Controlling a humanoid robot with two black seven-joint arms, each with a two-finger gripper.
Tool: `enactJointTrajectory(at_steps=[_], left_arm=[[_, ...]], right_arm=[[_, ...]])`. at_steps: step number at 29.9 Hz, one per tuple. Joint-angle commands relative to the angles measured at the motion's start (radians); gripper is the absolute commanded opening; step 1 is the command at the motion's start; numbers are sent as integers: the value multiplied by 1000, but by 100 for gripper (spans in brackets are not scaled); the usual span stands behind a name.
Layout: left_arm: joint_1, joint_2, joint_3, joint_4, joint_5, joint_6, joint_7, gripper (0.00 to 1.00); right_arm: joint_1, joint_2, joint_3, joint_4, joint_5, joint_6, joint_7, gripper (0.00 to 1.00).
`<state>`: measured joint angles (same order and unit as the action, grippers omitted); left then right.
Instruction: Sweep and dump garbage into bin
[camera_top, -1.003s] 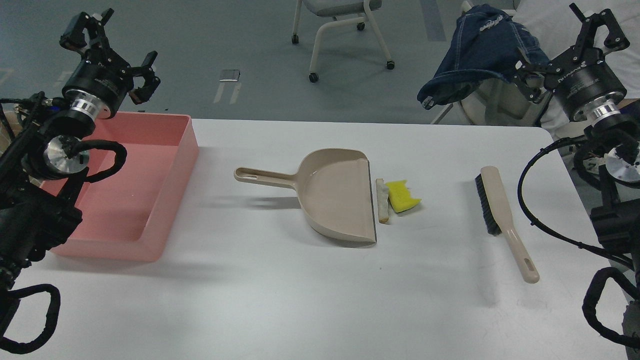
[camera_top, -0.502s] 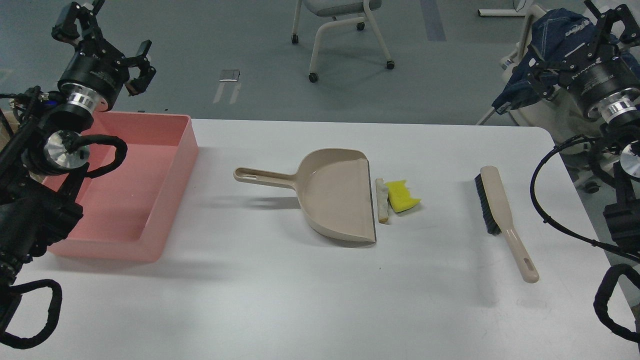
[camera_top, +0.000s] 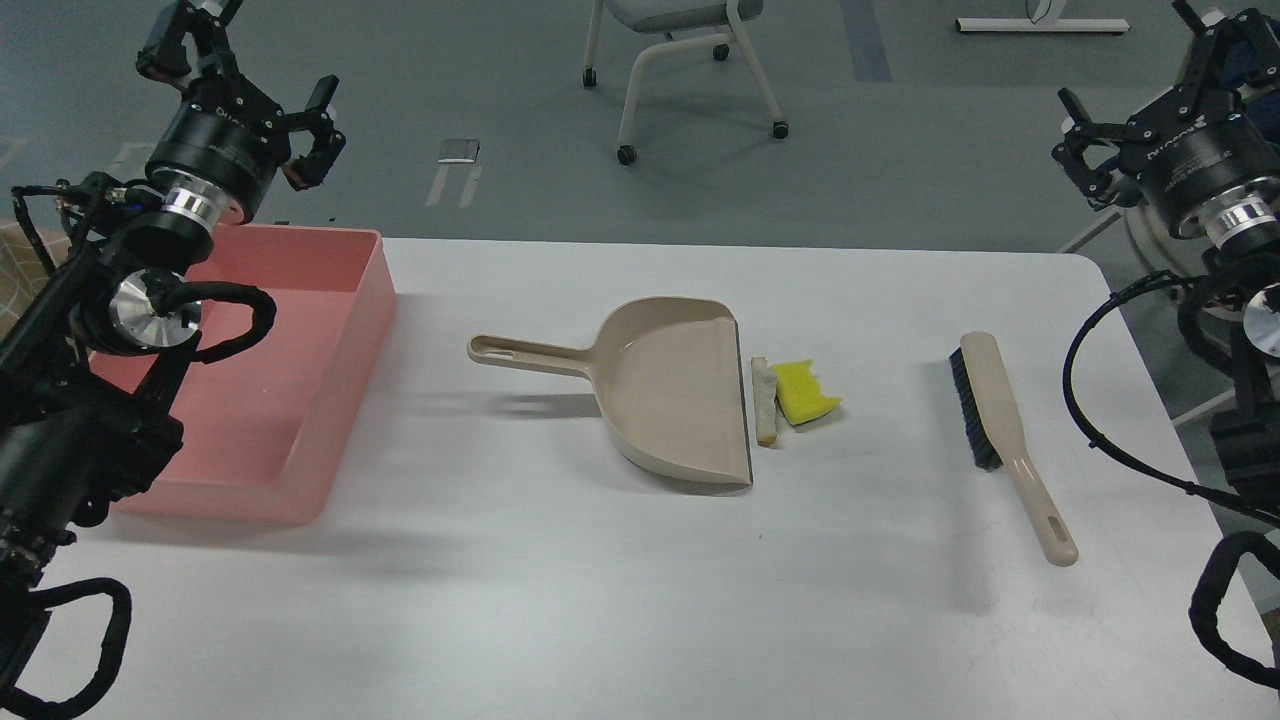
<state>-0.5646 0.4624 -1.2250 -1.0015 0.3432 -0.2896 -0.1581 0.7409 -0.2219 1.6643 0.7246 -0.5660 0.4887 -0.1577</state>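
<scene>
The garbage lies at mid-table: a white bread slice (camera_top: 765, 401) with brown crust rests against the open lip of the beige dustpan (camera_top: 680, 392), and a yellow sponge chunk (camera_top: 806, 392) touches the bread's right side. The pink bin (camera_top: 340, 380) stands at the table's left side. A beige hand brush (camera_top: 1005, 440) with black bristles lies to the right. My left gripper (camera_top: 250, 85) is open and empty, raised above the bin's far edge. My right gripper (camera_top: 1150, 95) is open and empty, raised beyond the table's far right corner.
The dustpan's handle (camera_top: 520, 352) points left toward the bin. A wheeled chair (camera_top: 690, 60) stands on the floor behind the table. My black arms and cable loops fill both side edges of the view.
My left gripper has shifted right and slightly toward the table. My right gripper has drifted a little. The denim-clad figure behind the right arm has mostly left the view. The table's objects have not moved.
</scene>
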Motion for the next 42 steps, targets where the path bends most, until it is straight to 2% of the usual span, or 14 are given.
enactJointTrajectory(at_steps=[1, 3, 4, 10, 16, 18, 21, 24, 27, 29, 31, 33, 36, 42], left_arm=[[112, 65, -1, -169, 0, 17, 2, 98], [205, 103, -1, -286, 0, 17, 0, 97], [206, 104, -1, -287, 0, 17, 0, 97], [437, 183, -2, -547, 7, 17, 2, 97], [597, 177, 64, -641, 144, 26, 2, 92], [605, 171, 88, -663, 183, 46, 5, 90], [620, 139, 192, -753, 215, 154, 8, 89], [602, 95, 243, -746, 278, 190, 21, 87], [580, 50, 262, -653, 384, 193, 25, 82], [557, 27, 275, -599, 405, 193, 22, 76], [529, 12, 294, -551, 408, 193, 22, 65], [508, -1, 315, -481, 408, 193, 18, 60], [459, -43, 349, -378, 407, 193, 17, 60], [447, -94, 348, -353, 407, 228, 18, 62]], right_arm=[[-2, -2, 0, 4, 1, 0, 0, 100], [-3, -7, 0, 3, 0, 0, 0, 100], [-3, -7, 0, 3, 0, 0, 0, 100], [-21, -11, 2, 6, 1, 0, 1, 100], [-40, -11, 3, 12, 1, 0, 1, 100], [-41, -11, 6, 16, 1, 0, 1, 100], [-44, -11, 6, 18, 1, 0, 1, 100], [-46, -11, 8, 29, 1, 0, 1, 100], [-52, -14, 8, 44, 1, 0, 1, 100], [-54, -23, 8, 45, 1, 0, 1, 100], [-55, -31, 8, 45, 1, 0, 1, 100], [-55, -37, 9, 45, 1, 0, 1, 100], [-58, -37, 12, 45, 1, 0, 1, 100], [-81, -39, 15, 68, 1, 0, 1, 100]])
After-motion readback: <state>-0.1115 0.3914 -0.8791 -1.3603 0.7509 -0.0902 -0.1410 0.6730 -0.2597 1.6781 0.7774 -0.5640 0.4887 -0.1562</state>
